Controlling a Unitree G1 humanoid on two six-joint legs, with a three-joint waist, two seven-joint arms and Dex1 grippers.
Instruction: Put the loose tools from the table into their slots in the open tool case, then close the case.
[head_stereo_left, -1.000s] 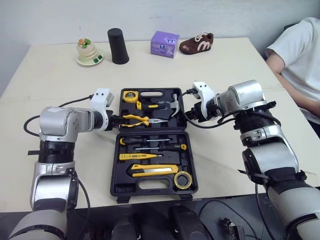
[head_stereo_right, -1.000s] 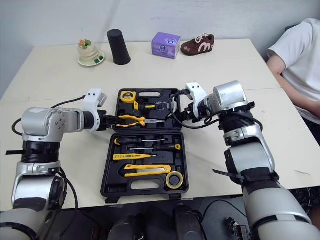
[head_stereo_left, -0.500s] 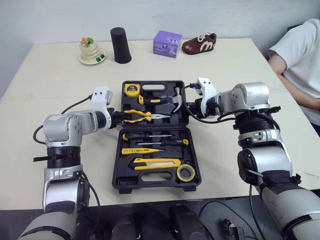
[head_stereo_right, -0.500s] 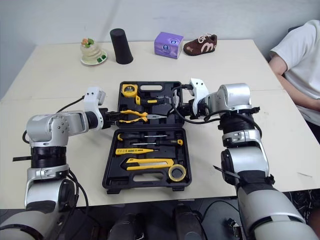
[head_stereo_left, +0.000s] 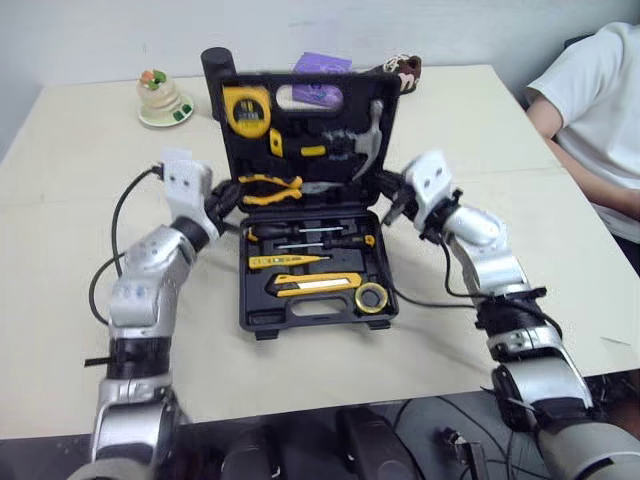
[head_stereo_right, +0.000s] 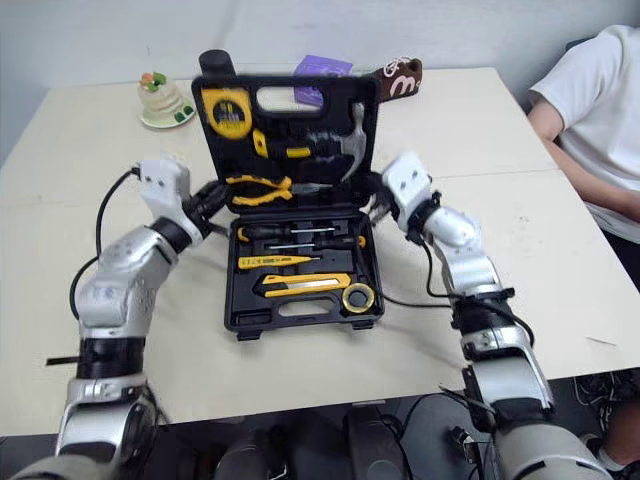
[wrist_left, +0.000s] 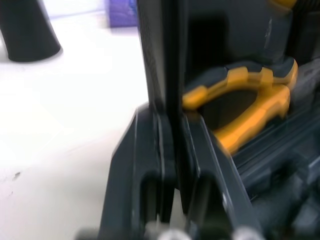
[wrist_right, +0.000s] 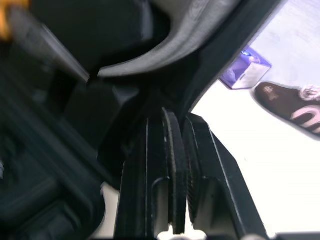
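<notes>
The black tool case stands with its lid (head_stereo_left: 300, 120) lifted nearly upright over the base (head_stereo_left: 255, 300). The lid carries a yellow tape measure (head_stereo_left: 246, 105), a hammer (head_stereo_left: 365, 135) and yellow pliers (head_stereo_left: 268, 187). In the base lie screwdrivers (head_stereo_left: 310, 238), a yellow tester (head_stereo_left: 285, 262), a utility knife (head_stereo_left: 310, 285) and a tape roll (head_stereo_left: 372, 296). My left gripper (head_stereo_left: 228, 195) is shut on the lid's left edge (wrist_left: 167, 100). On the opposite side, my right gripper (head_stereo_left: 392, 195) pinches the lid's right edge (wrist_right: 175, 145).
Behind the lid stand a black cup (head_stereo_left: 212, 60), a purple box (head_stereo_left: 322, 64) and a brown shoe (head_stereo_left: 405, 68). A small dish with a dessert (head_stereo_left: 160, 98) sits at the back left. A person in white (head_stereo_left: 590, 110) sits at the table's right side.
The lid has swung up from lying flat to nearly upright, and both grippers have risen with it on its side edges. The camera has shifted too.
</notes>
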